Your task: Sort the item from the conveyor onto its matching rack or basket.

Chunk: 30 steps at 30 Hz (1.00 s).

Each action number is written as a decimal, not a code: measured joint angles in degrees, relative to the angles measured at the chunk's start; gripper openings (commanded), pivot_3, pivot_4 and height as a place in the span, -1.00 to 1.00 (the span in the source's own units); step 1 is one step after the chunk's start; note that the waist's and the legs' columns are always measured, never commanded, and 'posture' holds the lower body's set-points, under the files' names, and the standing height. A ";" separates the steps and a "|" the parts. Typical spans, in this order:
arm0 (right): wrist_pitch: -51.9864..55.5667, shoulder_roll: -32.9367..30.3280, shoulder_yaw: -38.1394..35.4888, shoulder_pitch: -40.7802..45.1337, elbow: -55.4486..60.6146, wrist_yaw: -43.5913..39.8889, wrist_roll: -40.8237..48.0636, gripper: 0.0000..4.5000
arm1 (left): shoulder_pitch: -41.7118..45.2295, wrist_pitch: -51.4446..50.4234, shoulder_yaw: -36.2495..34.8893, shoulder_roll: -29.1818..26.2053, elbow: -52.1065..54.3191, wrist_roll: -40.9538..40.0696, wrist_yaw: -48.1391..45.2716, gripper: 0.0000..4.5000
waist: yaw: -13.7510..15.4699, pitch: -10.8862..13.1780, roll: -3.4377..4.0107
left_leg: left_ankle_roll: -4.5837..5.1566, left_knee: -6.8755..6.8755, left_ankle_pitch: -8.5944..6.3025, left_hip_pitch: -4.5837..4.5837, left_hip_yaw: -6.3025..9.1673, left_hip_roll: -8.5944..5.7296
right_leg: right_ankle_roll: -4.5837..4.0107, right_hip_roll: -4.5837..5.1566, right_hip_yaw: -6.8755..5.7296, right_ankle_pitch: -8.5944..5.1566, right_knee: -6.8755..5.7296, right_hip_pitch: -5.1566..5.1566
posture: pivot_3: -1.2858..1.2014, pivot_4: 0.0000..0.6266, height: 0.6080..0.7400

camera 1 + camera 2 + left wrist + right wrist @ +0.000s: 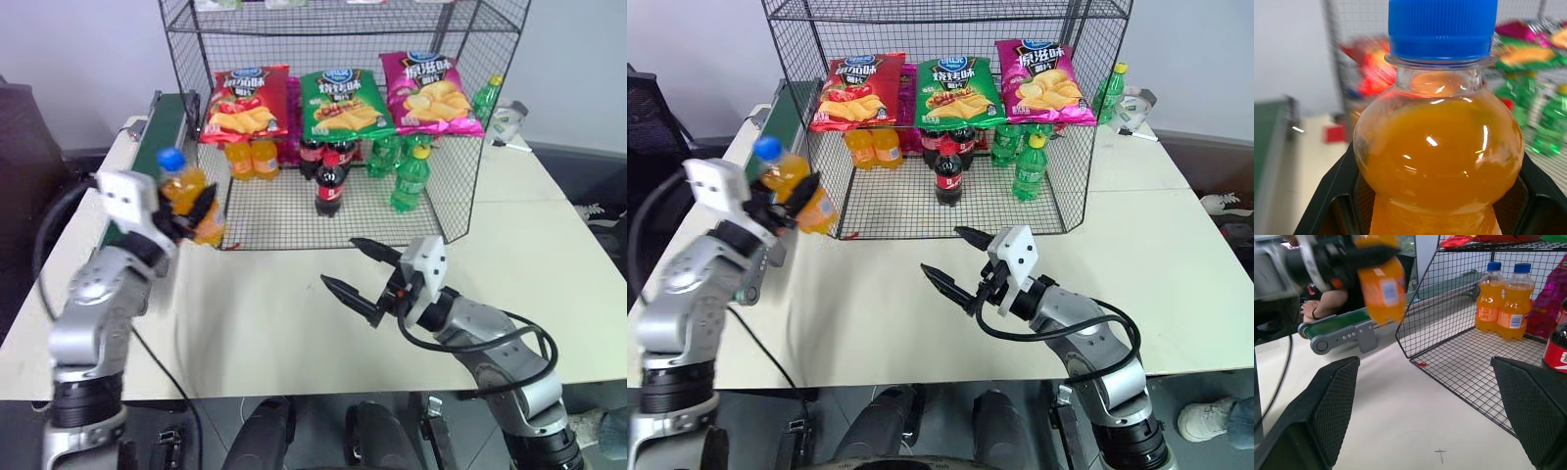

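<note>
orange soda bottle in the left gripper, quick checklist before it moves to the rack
1. Left gripper shut on the orange soda bottle: ok.
2. Blue cap on the bottle: ok.
3. Bottle lifted off the conveyor: ok.
4. Matching orange bottles stand at the left of the rack floor, with bare mesh in front of them: ok.
5. Right gripper open and low over the table, out of the path: ok.
6. Grip firm enough for the move: cannot tell.

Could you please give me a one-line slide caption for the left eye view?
Left gripper holds the orange soda bottle beside the wire rack; right gripper open.
</note>
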State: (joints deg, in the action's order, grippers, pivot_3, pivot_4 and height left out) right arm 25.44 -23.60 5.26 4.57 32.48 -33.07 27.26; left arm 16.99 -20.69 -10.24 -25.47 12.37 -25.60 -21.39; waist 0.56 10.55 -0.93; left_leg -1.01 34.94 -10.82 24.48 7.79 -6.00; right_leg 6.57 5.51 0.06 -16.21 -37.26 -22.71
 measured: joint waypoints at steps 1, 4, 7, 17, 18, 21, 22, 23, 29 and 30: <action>0.06 -0.07 -0.09 -0.16 0.04 0.39 -0.12 1.00 | 0.90 1.33 1.26 0.52 -2.24 1.88 0.17 0.11 | 0.04 0.00 0.00 | 0.00 0.00 0.00 0.00 0.00 0.00 | 0.00 0.00 0.00 0.00 -0.01 0.01 | 0.03 -0.52 1.00; 0.09 -0.09 -0.57 -0.76 0.19 1.69 -0.79 1.00 | 6.44 6.45 3.16 5.02 -12.53 6.56 1.83 0.11 | 0.52 0.01 -0.02 | 0.00 0.09 0.01 0.00 0.07 -0.02 | 0.01 0.00 -0.10 0.00 0.00 -0.02 | 0.03 -0.52 1.00; -0.14 -0.57 -1.65 -1.53 0.52 2.31 -1.70 1.00 | 11.29 13.25 4.99 8.47 -23.03 10.16 1.72 0.11 | 0.33 0.01 -0.05 | 0.01 0.10 0.01 0.04 0.03 -0.12 | 0.04 0.05 -0.08 0.01 0.05 0.08 | 0.03 -0.52 1.00; -0.54 -0.94 -2.35 -2.57 1.25 2.79 -2.25 1.00 | 26.23 33.62 4.48 15.01 -57.21 14.21 2.23 0.11 | 0.11 0.01 -0.06 | 0.02 0.10 0.02 0.04 0.03 -0.11 | 0.07 0.00 -0.10 0.02 -0.04 0.04 | 0.03 -0.52 1.00; -0.54 -0.91 -2.30 -2.56 1.31 2.89 -2.24 1.00 | 27.01 34.96 4.30 15.10 -59.28 14.57 2.57 0.11 | 0.05 0.02 -0.06 | 0.02 0.10 0.02 0.04 0.02 -0.11 | 0.07 -0.03 -0.10 0.03 -0.03 0.04 | 0.03 -0.52 1.00; -0.53 -0.88 -2.29 -2.57 1.51 3.17 -2.25 1.00 | 30.22 39.38 3.68 15.35 -67.45 15.44 4.59 0.11 | 0.10 0.02 -0.06 | 0.02 0.12 0.02 0.04 0.02 -0.12 | 0.08 -0.04 -0.11 0.03 -0.06 0.04 | 0.03 -0.52 1.00; -0.53 -0.87 -2.29 -2.57 1.61 3.38 -2.25 1.00 | 31.14 40.86 3.33 15.45 -70.14 15.73 5.32 0.11 | 0.10 0.02 -0.06 | 0.02 0.13 0.02 0.04 0.02 -0.12 | 0.09 -0.04 -0.11 0.03 -0.07 0.04 | 0.03 -0.52 1.00; -0.53 -0.84 -2.29 -2.56 1.65 3.49 -2.25 1.00 | 31.36 41.63 2.98 15.57 -71.42 15.95 5.60 0.11 | 0.08 0.02 -0.06 | 0.02 0.13 0.02 0.04 0.02 -0.12 | 0.09 -0.04 -0.11 0.03 -0.08 0.04 | 0.03 -0.52 1.00; -0.49 -0.57 -2.17 -2.17 1.66 3.74 -2.26 1.00 | 32.89 44.97 2.28 16.25 -77.76 17.01 6.15 0.33 | 0.09 0.01 -0.07 | 0.03 0.18 0.02 0.03 0.02 -0.12 | 0.10 -0.06 -0.12 0.03 -0.18 0.04 | 0.03 -0.52 1.00; -0.49 -0.54 -2.10 -2.13 1.66 3.77 -2.26 1.00 | 32.95 45.00 2.15 16.25 -78.00 16.98 5.83 0.58 | 0.09 0.01 -0.07 | 0.03 0.18 0.02 0.02 0.02 -0.12 | 0.10 -0.07 -0.12 0.03 -0.18 0.05 | 0.03 -0.52 1.00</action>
State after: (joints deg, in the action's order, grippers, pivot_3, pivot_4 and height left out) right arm 24.96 -24.14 3.16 2.44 34.14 -29.30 25.00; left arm 49.94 24.30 -8.09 -9.22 -65.63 -8.62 -15.56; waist 0.65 10.56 -1.00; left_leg -0.98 35.12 -10.80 24.51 7.81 -6.13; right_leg 6.67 5.44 -0.06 -16.18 -37.44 -22.66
